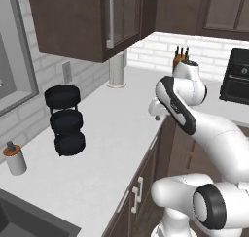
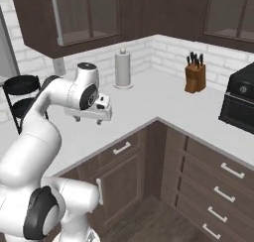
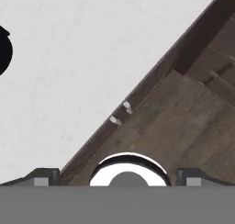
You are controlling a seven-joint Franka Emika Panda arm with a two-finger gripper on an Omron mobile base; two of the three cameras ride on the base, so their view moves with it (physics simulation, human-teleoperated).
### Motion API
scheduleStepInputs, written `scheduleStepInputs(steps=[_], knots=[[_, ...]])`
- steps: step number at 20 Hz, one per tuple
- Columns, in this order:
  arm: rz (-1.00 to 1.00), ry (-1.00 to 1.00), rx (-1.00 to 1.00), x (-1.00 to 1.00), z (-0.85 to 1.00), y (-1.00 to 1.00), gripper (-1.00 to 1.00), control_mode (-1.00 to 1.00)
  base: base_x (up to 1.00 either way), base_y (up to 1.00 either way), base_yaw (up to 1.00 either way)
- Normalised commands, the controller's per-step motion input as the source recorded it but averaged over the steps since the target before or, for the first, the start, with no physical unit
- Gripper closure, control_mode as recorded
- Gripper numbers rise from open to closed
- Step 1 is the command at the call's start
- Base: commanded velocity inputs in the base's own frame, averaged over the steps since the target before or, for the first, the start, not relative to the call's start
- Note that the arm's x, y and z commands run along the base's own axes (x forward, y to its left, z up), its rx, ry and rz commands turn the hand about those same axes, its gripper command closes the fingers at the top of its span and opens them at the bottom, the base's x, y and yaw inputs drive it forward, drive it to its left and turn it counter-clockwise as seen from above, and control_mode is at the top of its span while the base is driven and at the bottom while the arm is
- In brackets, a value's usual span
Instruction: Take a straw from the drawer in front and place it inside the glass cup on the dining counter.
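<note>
Here my claw (image 2: 92,120) hangs with its jaws spread wide and nothing between them, pointing down just above the front edge of the white bench (image 1: 112,134); in the hand view the two tips (image 3: 41,177) sit far apart at the bottom, with the bench edge running diagonally between white top and wooden floor (image 3: 193,126). Directly below the bench edge under the claw I see a dark brown drawer (image 2: 119,151), shut, with its small silver bar handle (image 2: 122,148); in the hand view a pair of upright cabinet door handles shows as two pale stubs under the bench lip. I cannot tell where the straw lies, since the drawer front is closed. Further back on the bench from the claw stands a paper towel roll (image 2: 123,69) against the brick wall; right of it a knife block (image 2: 195,71); left of the claw a black three-tier rack (image 1: 65,120), and beyond that a small soap bottle (image 1: 14,159) near the dark sink (image 1: 24,221).
</note>
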Motion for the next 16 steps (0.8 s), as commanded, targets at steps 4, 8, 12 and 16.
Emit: scheduleStepInputs(steps=[4, 8, 12, 16], knots=[[0.00, 0.02, 0.39, 0.17, -0.94, -0.92, -1.00, -1.00, 0.00, 0.00, 0.00], [0.00, 0.04, 0.38, 0.13, -0.81, -0.81, -1.00, -1.00, 0.00, 0.00, 0.00], [0.00, 0.01, 0.30, 0.05, -0.74, -0.33, -1.00, -1.00, 0.00, 0.00, 0.00], [0.00, 0.00, 0.28, 0.10, -0.57, -0.09, -1.00, -1.00, 0.00, 0.00, 0.00]])
